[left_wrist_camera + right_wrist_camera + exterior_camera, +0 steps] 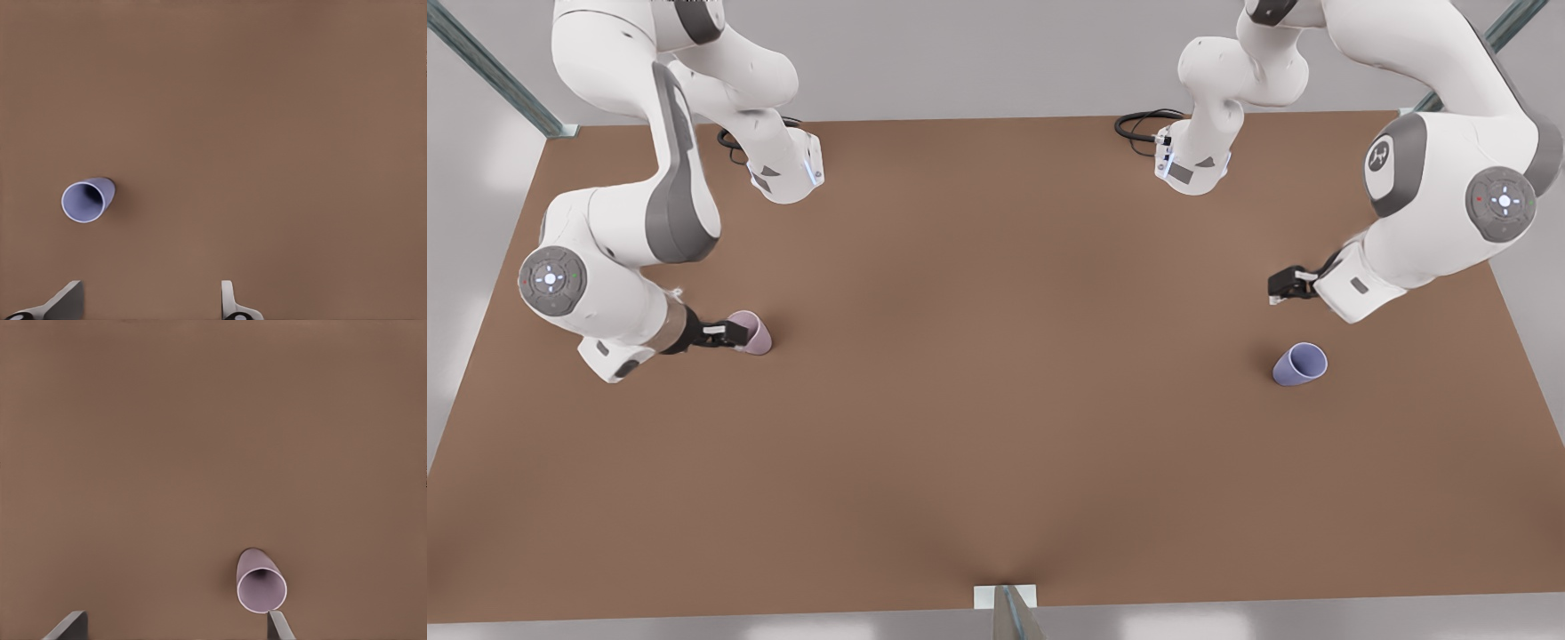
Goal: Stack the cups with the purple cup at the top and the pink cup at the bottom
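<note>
a: two cups stand on the brown table (996, 427), well apart. the pink cup (752, 332) is at the front view's left, the purple cup (1300, 364) at the front view's right.

b: gripper positions?

a: the right gripper (734, 335) is at the pink cup; one finger (280, 625) touches its rim in the right wrist view, fingers spread, nothing clamped. the left gripper (1279, 291) hangs near the purple cup, apart from it, fingers (229, 300) spread.

b: differences between views?

a: the wrist views show both cups' hollow insides. the front view adds the arm bases, black cables (1143, 124) and metal frame struts (489, 67).

b: readable markings?

a: none legible.
</note>
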Controlling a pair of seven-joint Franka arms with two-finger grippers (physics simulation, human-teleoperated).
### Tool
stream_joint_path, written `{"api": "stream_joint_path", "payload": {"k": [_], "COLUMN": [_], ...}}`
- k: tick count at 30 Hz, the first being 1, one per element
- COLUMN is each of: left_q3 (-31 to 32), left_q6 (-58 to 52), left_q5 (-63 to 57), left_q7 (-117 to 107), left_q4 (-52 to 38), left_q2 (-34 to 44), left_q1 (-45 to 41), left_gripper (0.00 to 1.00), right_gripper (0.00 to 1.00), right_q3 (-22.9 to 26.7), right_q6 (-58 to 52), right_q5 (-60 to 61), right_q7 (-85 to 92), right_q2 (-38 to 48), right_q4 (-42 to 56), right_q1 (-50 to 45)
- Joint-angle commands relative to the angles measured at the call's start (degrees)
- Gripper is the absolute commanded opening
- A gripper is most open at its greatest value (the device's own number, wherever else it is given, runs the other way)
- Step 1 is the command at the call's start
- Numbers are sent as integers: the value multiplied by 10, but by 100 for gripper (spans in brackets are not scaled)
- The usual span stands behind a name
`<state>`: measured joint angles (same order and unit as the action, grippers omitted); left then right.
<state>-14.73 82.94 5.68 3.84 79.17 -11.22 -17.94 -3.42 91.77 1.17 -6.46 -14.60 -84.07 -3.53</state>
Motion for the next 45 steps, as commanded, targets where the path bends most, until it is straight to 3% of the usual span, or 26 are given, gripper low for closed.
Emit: {"api": "stream_joint_path", "payload": {"k": [1,6,11,13,18,30,34,45], "left_q3": [0,-11,-11,-12,-12,-13,-20,-14], "left_q6": [50,32,28,28,28,34,31,28], "left_q5": [-1,-1,0,-1,-1,-2,-18,-15], "left_q7": [19,21,20,19,20,23,23,28], "left_q4": [1,12,32,36,50,49,46,36], "left_q2": [-1,-28,-26,-26,-25,-23,-21,-26], "left_q1": [0,4,5,5,5,5,5,4], "left_gripper": [100,100,100,100,100,100,100,100], "right_gripper": [100,100,100,100,100,100,100,99], "right_q3": [0,3,3,1,3,4,4,3], "right_q6": [55,51,136,152,155,156,230,379], "right_q5": [2,2,17,17,16,17,19,19], "right_q7": [-15,-15,-3,-3,-2,47,120,187], "right_q2": [-7,-14,79,96,75,77,52,5], "right_q4": [13,14,-195,-236,-237,-352,-384,-450], "right_q1": [4,12,41,37,45,87,144,167]}}
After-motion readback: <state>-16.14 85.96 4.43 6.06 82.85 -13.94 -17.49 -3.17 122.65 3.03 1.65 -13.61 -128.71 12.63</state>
